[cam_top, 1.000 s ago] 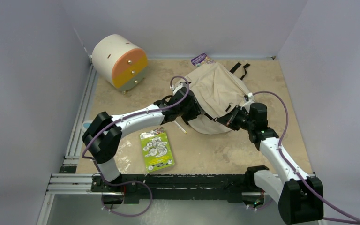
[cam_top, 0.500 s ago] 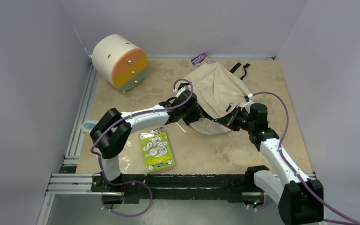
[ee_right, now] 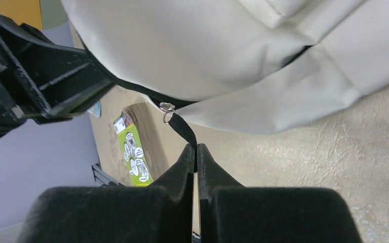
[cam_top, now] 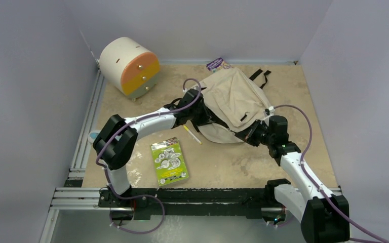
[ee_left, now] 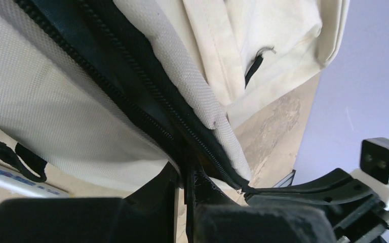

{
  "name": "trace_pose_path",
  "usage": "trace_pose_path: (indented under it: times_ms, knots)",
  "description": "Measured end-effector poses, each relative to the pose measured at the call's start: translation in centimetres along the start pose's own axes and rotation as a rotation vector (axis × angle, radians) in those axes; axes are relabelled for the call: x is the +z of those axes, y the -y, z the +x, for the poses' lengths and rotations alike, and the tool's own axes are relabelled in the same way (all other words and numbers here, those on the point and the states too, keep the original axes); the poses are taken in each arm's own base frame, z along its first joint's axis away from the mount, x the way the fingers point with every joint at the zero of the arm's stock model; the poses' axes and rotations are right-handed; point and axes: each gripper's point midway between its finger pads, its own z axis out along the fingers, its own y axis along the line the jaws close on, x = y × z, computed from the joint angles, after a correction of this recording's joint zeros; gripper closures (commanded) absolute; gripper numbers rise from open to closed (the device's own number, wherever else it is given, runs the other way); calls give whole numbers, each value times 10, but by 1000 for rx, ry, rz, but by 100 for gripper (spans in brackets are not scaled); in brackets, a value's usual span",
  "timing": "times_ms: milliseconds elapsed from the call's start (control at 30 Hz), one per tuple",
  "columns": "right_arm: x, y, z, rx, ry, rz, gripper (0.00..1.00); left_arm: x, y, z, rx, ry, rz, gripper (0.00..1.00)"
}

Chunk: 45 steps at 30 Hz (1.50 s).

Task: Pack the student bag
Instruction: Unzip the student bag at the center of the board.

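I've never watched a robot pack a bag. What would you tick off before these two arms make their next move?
1. Right gripper shut on the black zipper pull: ok.
2. Left gripper shut on the student bag at its zipper edge: ok.
3. Bag opening wide enough to load: cannot tell; no view shows the opening plainly.
4. Green package and pen lie on the table, outside the bag, ready to pack: ok.
5. Green package apart from both arms: ok.

Left fingers (ee_left: 154, 210) pinch student bag (ee_left: 55, 111) — along its black zipper (ee_left: 83, 59)
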Motion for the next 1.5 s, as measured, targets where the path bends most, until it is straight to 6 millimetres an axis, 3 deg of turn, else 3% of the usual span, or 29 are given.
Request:
trace_pose_path:
  times_ms: [133,267,533,700,900,1133,1500]
  knots:
    - [1,4,1,42,12,8,100,-7,-7,-21,0,-6,19,100]
    - [4,4,-1,67,29,6,100,-16,-6,-28,18,-24,47,100]
    - [13,12,-2,114,48,17,100,-33,11,-40,48,-53,105,100]
    - [16,8,-8,120,70,-3,100,-48,25,-53,76,-37,133,100]
    - [17,3,-12,116,93,-32,100,-60,28,-69,78,-36,148,100]
    - [32,22,-2,126,43,15,100,-74,39,-93,91,-8,177,100]
    - [28,24,-17,131,134,46,100,-80,26,-102,93,-23,168,100]
